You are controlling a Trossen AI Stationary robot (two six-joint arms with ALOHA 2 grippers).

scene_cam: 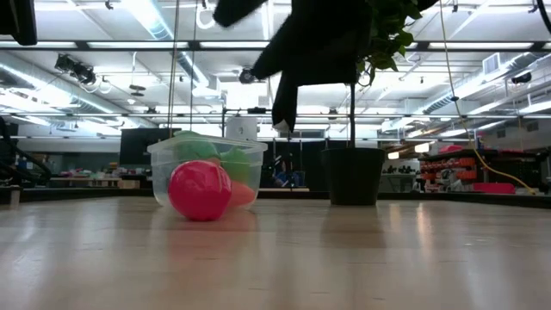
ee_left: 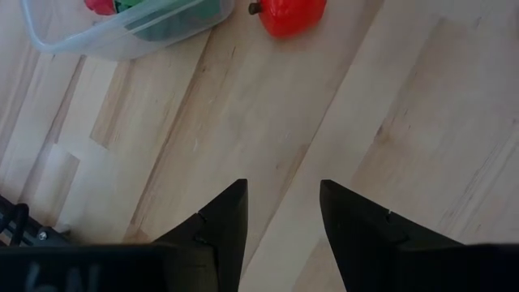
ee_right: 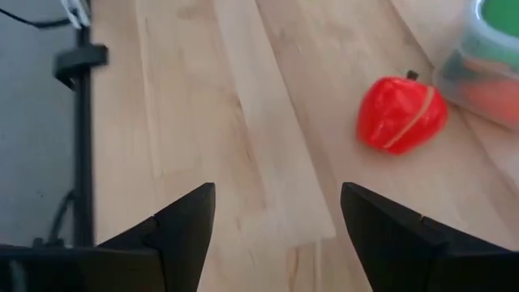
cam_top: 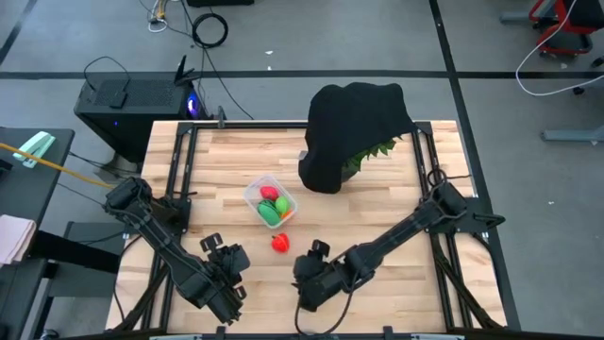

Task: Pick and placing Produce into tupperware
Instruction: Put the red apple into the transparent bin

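Pale wooden table [cam_top: 377,222] fills the centre of the high view, with grey floor around it and a black computer case [cam_top: 132,99] at upper left. Clear tupperware [cam_top: 269,201] sits at mid-frame, slightly left of centre; inside it lie green produce [cam_top: 271,212] and a red piece [cam_top: 269,194]. One red toy fruit [cam_top: 280,244] rests on bare wood just below the box, near it but apart; in the low view it stands in front of the box wall. A potted plant under black cloth [cam_top: 354,127] occupies upper centre-right.

Left gripper [cam_top: 229,267] hangs at lower left-centre, jaws partly apart over bare planks, nothing between them. Right gripper [cam_top: 311,264] hangs at lower centre, just right of the red fruit, fingers [ee_right: 182,223] spread wider and holding nothing; its wrist view shows the fruit lying ahead, beside the box edge.
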